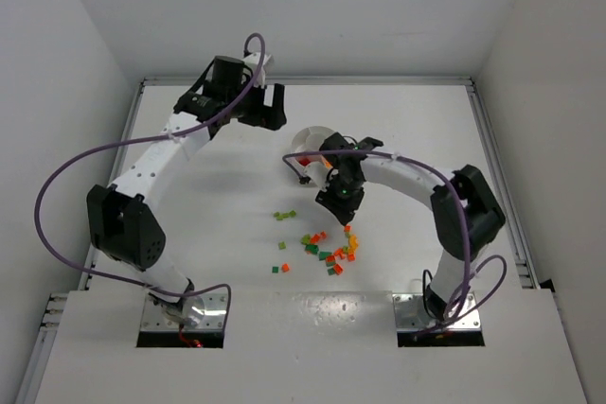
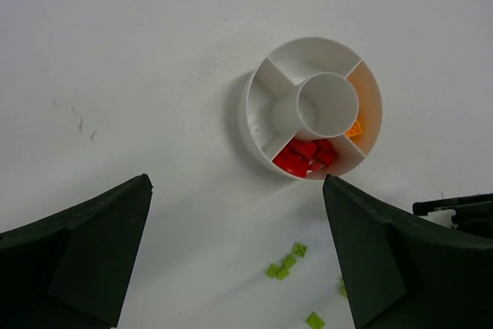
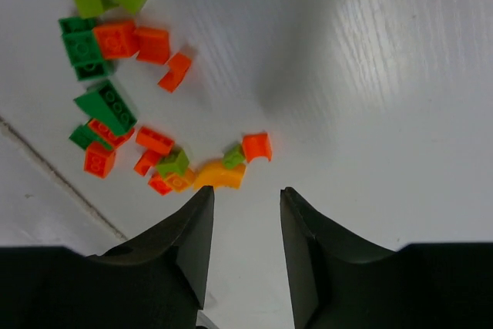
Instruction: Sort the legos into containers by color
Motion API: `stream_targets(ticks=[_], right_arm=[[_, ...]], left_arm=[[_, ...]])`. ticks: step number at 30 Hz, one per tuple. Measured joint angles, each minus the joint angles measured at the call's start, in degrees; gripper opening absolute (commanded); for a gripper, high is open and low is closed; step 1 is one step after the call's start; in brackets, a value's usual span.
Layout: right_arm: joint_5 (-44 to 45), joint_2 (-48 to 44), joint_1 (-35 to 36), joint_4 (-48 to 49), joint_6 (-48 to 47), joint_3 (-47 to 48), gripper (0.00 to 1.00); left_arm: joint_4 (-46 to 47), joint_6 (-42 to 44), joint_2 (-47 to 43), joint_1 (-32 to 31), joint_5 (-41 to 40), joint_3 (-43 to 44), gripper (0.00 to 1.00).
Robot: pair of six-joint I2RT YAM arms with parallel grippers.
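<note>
I see the left arm [image 1: 151,163] stretched far forward, left gripper [image 2: 236,182] spread wide. Right arm [image 1: 407,172] is bent inward, right gripper [image 3: 246,194] pointing down, jaws narrowly apart and empty.

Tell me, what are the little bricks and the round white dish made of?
The little bricks look like hard, glossy plastic: bright solid colours, moulded studs. The round white dish looks like smooth plastic, with thin moulded walls, though ceramic is possible.

White links and black joint housings are seen on the left arm [image 1: 156,163] and right arm [image 1: 407,172]. Purple cables [image 1: 57,186] are looped back from the left claw [image 2: 239,267] and right claw [image 3: 246,221], whose fingers [image 3: 173,260] are dark, blunt wedges.
</note>
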Motion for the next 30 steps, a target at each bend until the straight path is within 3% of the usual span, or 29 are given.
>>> stream_targets(ticks=[6,18,30], right_arm=[[2.05,4.9,0.24,1.33,2.71,1.11,0.4],[3.28,0.55,0.72,0.61,4.37,-6.05,0.38],[2.91,0.31,1.38,0.68,6.4,-6.97,0.35]], left_arm=[[-0.35,-0.22,-1.44,1.49,-0.04,-2.84,1.0],[-0.35,0.42,-3.72,1.49,-0.02,-3.54,1.0],[-0.22,0.42,-3.69,1.49,-0.04,-3.98,1.0]])
